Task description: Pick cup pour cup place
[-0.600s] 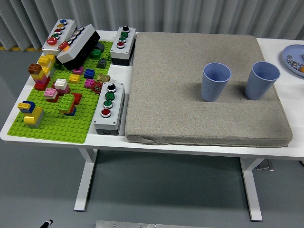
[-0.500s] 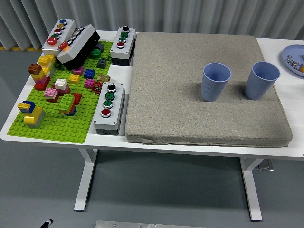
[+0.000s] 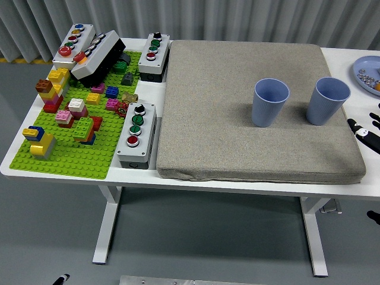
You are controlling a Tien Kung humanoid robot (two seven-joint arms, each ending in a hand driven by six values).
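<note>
From the head view, two blue cups stand upright on a thick grey pad [image 3: 249, 113] that covers most of the white table [image 3: 350, 59]. The left cup [image 3: 270, 102] sits near the middle of the pad's right half; the right cup [image 3: 328, 100] stands beside it, apart from it, close to the pad's right edge. Both are open at the top, and what, if anything, is inside them cannot be made out from here.

The right hand [image 3: 369, 132] shows only at the picture's right edge, just past the pad's border and lower than the right cup. A few black fingertips are visible, spread apart and not touching anything, so the hand holds nothing. The left hand is barely in view, with a black fingertip at the bottom left edge.

The step in hand looks like the reach to pick up a cup, most likely the right cup, since it is nearest. To do it well, the hand should come in from the right side at mid-height of the cup, with fingers wide enough to pass around the wall, and close gently: a thin cup on a soft pad can tip or dent if pushed before it is gripped. The approach should keep clear of the left cup, which has to stay standing to receive the pour.

At the far right a blue plate [image 3: 363, 70] with small bits lies near the hand's path. The building bricks [image 3: 71, 113] and button boxes [image 3: 136, 133] lie well apart on the left.
</note>
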